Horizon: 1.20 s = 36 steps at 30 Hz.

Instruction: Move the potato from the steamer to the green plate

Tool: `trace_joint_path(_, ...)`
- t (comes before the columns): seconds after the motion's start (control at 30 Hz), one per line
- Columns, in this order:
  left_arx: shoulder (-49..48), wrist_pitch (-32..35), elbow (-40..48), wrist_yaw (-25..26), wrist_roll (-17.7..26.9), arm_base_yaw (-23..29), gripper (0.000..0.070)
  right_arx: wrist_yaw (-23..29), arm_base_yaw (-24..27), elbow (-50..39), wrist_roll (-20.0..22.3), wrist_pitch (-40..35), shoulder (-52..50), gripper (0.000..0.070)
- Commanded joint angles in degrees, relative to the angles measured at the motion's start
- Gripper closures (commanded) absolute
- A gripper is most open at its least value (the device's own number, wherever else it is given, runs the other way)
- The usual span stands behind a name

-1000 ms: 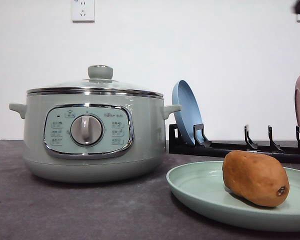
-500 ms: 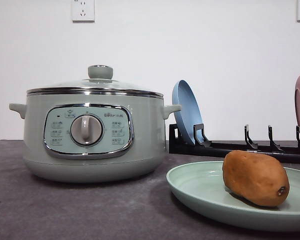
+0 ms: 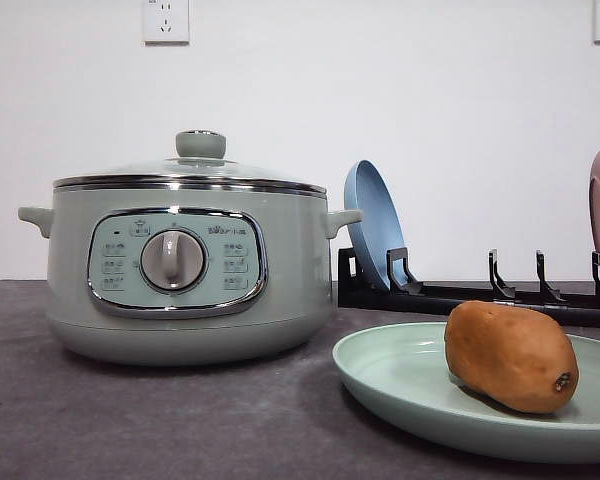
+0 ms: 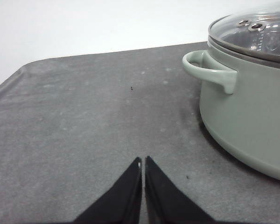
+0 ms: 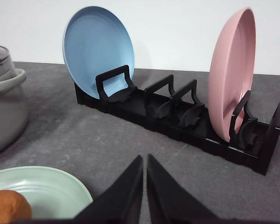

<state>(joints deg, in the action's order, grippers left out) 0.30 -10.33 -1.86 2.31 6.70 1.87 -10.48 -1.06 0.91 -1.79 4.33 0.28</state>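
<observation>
Gone from the top right corner of the front view is the dark shape that showed a second ago; nothing else has shifted. Left claw is pinched closed and empty over bare grey surface, near the steamer. Right claw is likewise closed on nothing, facing the black rack with its blue plate and pink plate. Resting on the green plate, right of the lidded steamer, the potato seems delivered; the transfer looks finished. Panel lettering is too small to read.
</observation>
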Motion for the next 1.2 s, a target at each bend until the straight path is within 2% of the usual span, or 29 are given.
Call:
trace_joint_path(0.0, -0.12, -0.39, 1.17, 0.02, -0.15, 0.09, 0.0698, 0.02, 0.04, -0.26, -0.48, 0.76, -0.09, 0.07)
trace_joint_path(0.17, -0.12, -0.39, 1.17, 0.01, -0.15, 0.09, 0.0698, 0.02, 0.07, -0.26, -0.77, 5.47, -0.04, 0.07)
trace_joint_path(1.17, -0.11, -0.39, 1.17, 0.01, -0.15, 0.09, 0.0698, 0.02, 0.07, -0.26, -1.19, 4.71, -0.07, 0.07)
